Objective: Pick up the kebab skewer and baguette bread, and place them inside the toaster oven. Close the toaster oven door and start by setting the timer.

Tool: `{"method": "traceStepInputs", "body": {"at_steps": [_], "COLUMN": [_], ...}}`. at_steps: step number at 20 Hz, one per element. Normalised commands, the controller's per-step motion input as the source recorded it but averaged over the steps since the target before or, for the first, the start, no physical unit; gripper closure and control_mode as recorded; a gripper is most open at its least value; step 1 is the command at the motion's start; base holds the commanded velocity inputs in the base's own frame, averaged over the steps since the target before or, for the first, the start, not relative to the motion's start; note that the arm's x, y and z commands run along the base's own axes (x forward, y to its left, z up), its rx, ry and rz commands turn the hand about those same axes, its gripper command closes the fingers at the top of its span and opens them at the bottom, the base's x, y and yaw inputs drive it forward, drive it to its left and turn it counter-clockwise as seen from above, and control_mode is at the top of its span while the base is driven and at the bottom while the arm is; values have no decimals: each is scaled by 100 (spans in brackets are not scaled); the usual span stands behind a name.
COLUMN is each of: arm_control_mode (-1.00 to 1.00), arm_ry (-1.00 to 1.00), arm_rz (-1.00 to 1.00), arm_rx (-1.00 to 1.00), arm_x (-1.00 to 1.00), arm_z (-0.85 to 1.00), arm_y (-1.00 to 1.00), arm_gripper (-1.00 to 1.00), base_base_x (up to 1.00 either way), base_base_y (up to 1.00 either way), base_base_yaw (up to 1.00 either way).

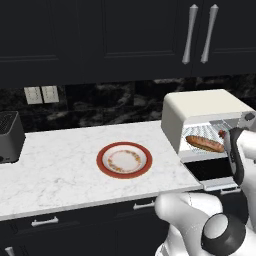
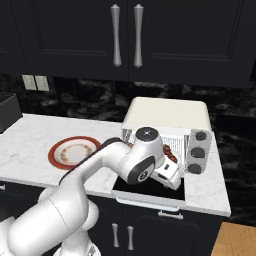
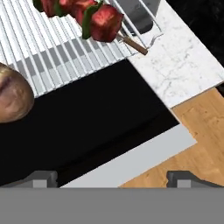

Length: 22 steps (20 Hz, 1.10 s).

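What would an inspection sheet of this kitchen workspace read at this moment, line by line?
Surface: white marble counter, bare apart from the items below.
Job's things: golden-brown baguette bread and kebab skewer with red chunks lie on the wire rack inside the cream-white toaster oven; its dark glass door hangs open.
Clutter: red-rimmed plate, nothing on it; dark grey slot toaster at the far left.
Grippers: gripper open, holding nothing, over the open door.
Cables: nothing seen.
Surroundings: dark cabinets with silver handles, black stone backsplash, wall sockets, wood floor.
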Motion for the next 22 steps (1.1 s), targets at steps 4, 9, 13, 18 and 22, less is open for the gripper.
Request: {"method": "traceStepInputs", "body": {"at_steps": [4, 9, 13, 18, 22], "arm_control_mode": [-100, -100, -100, -100, -100], "arm_ry": [0, 0, 0, 0, 0], "arm_rz": [-1, 0, 0, 0, 0], "arm_rx": [1, 4, 3, 6, 7], "arm_x": [2, 32, 29, 33, 24], "arm_z": [-50, -30, -9, -10, -12], "arm_y": [0, 0, 0, 0, 0], "arm_gripper": [-100, -100, -100, -100, -100], "base_base_x": [0, 0, 0, 0, 0], "base_base_y": [0, 0, 0, 0, 0], "base_base_yaw": [0, 0, 0, 0, 0]}}
